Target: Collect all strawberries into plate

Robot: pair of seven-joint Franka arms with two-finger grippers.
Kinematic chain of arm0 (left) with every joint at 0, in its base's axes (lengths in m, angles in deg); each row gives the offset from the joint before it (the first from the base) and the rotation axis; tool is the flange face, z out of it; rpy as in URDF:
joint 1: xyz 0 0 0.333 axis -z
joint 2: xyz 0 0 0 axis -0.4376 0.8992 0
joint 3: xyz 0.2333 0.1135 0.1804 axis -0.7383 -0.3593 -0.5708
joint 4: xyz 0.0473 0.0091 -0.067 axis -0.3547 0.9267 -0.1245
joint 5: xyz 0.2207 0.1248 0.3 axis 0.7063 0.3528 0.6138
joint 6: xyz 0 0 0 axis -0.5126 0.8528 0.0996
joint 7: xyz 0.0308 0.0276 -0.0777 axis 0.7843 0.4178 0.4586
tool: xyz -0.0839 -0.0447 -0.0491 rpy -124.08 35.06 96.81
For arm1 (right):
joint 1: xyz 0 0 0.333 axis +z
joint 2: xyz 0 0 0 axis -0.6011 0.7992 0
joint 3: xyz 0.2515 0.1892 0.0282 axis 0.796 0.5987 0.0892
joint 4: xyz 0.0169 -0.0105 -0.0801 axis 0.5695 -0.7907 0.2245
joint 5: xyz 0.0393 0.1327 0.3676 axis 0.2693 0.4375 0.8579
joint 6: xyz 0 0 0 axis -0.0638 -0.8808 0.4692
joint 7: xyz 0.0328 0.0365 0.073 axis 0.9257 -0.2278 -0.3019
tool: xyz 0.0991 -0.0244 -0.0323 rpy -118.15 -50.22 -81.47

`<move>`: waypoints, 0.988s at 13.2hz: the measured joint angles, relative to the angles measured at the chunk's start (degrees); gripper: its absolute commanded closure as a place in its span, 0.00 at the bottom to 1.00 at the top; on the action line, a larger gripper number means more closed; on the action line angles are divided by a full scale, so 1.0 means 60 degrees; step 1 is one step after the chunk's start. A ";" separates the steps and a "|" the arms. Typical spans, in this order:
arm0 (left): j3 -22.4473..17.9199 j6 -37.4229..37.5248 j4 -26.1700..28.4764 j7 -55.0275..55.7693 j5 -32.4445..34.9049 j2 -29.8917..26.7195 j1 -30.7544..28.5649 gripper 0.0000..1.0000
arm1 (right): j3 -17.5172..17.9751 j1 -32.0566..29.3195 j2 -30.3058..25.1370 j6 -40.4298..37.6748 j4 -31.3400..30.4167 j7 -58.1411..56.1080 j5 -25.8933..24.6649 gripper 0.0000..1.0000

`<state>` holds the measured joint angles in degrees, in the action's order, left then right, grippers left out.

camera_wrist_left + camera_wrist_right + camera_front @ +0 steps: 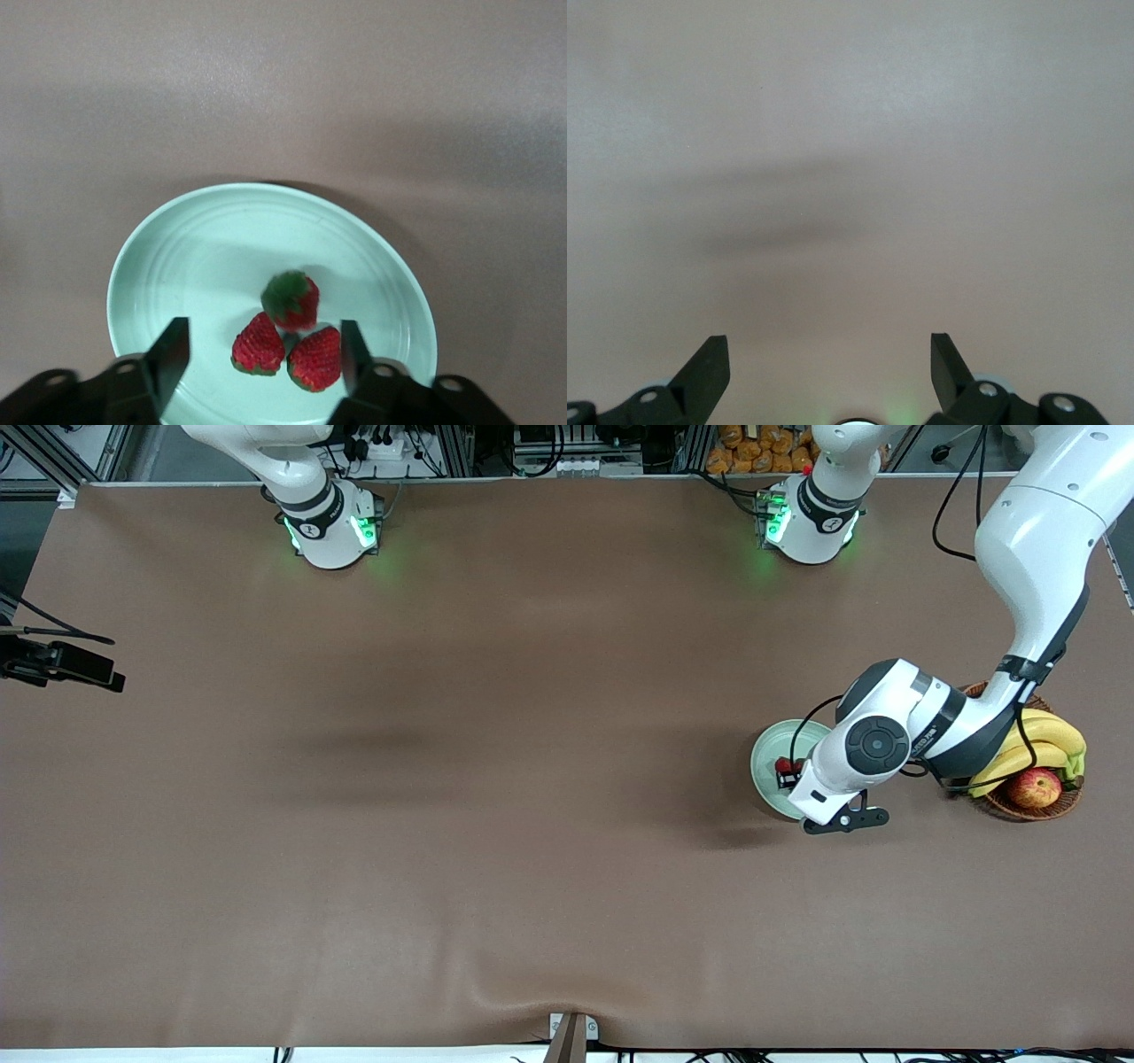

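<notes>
Three strawberries lie together in the pale mint-green plate (195, 257): one with its green cap up (292, 299) and two on their sides (259, 343) (315, 358). My left gripper (263, 325) hangs just over them, open and empty, with its fingers spread to either side of the berries. In the front view the left gripper (791, 775) covers part of the plate (766, 755), and only parts of two strawberries show. My right gripper (829, 340) is open and empty over bare table near its own base, and the right arm waits.
A brown wicker basket (1032, 804) with bananas (1045, 744) and a red-yellow apple (1034, 786) stands beside the plate, toward the left arm's end of the table. A black camera mount (62, 662) juts in at the right arm's end.
</notes>
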<state>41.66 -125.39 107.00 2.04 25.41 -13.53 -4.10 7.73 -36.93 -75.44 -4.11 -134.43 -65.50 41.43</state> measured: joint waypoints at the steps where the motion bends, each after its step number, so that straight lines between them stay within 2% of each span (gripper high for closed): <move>1: -0.0009 -0.0024 -0.0034 -0.0020 0.0001 0.0002 -0.0002 0.00 | 0.0085 -0.0104 0.0000 0.0000 -0.0001 0.0000 0.0000 0.00; 4: 0.0102 -0.0038 -0.0357 -0.0029 0.0003 -0.0128 -0.0014 0.00 | 0.0288 -0.0173 0.0001 0.0002 -0.0003 0.0000 -0.0043 0.00; 6: 0.0548 0.0102 -0.0618 -0.0030 0.0002 -0.0640 -0.0044 0.00 | 0.0253 0.0106 0.0001 0.0018 -0.0004 0.0005 -0.0098 0.00; 9: 0.1225 0.1097 -0.1414 -0.0025 -0.0529 -0.1496 -0.0032 0.00 | 0.0145 0.0148 0.0002 0.0020 -0.0004 0.0006 -0.0107 0.00; 13: 0.1622 0.1985 -0.2488 -0.0026 -0.0887 -0.1685 -0.0033 0.00 | 0.0097 0.0150 0.0002 0.0023 -0.0004 0.0053 -0.0107 0.00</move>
<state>51.39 -113.48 92.07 1.88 20.08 -23.64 -4.30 8.31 -36.03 -75.43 -3.97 -134.46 -65.18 40.79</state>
